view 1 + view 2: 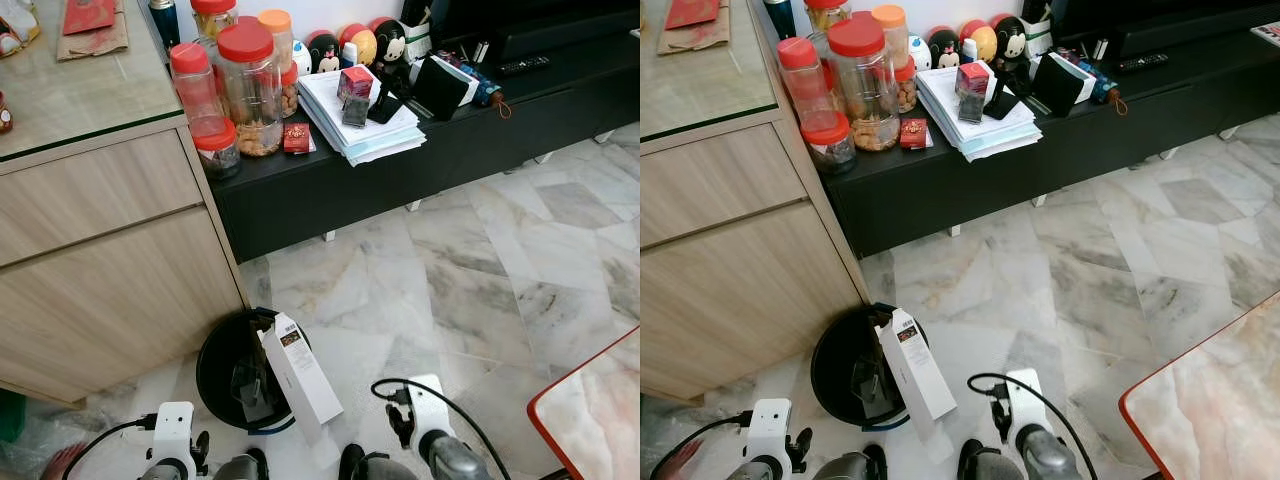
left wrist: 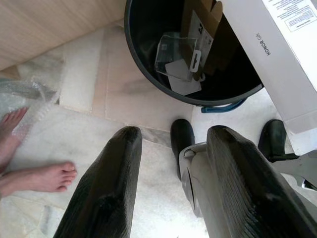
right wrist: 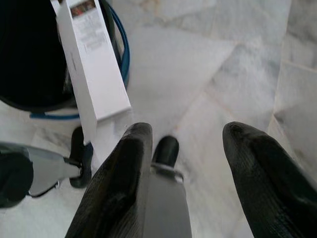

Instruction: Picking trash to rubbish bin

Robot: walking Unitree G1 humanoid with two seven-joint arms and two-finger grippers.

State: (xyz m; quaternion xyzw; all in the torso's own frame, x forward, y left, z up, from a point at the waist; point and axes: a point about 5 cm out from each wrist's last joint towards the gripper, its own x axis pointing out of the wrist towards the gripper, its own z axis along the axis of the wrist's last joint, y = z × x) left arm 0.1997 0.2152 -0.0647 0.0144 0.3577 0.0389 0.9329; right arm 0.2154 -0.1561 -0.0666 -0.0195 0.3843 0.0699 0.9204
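White carton [image 1: 302, 375], long and slim, leans against the rim of the black bin [image 1: 215, 365] at the bin's 3 o'clock side, one end sticking out above the marble floor [image 1: 450, 300], the other end tipped over the opening; not yet inside. Bin stands on the floor beside the wooden cabinet [image 1: 110, 270] and already holds a flattened brown card piece [image 2: 203, 29] and clear plastic packaging [image 2: 173, 54]. Left claw [image 2: 171, 183] hangs low, fingers spread wide, nothing between them; bin at its 12 o'clock in the wrist view. Right claw [image 3: 190, 173] likewise spread wide and empty, carton at its 10 o'clock. Judgement: carton looks like thin printed card, probably empty, so light and stiff along its length but easily crushed across the broad faces; glossy finish may slip. Best hold is across the narrow sides near mid-length, then tip it in. A person's bare feet [image 2: 34, 173] stand near the left claw, beside crumpled bubble wrap [image 2: 25, 94].
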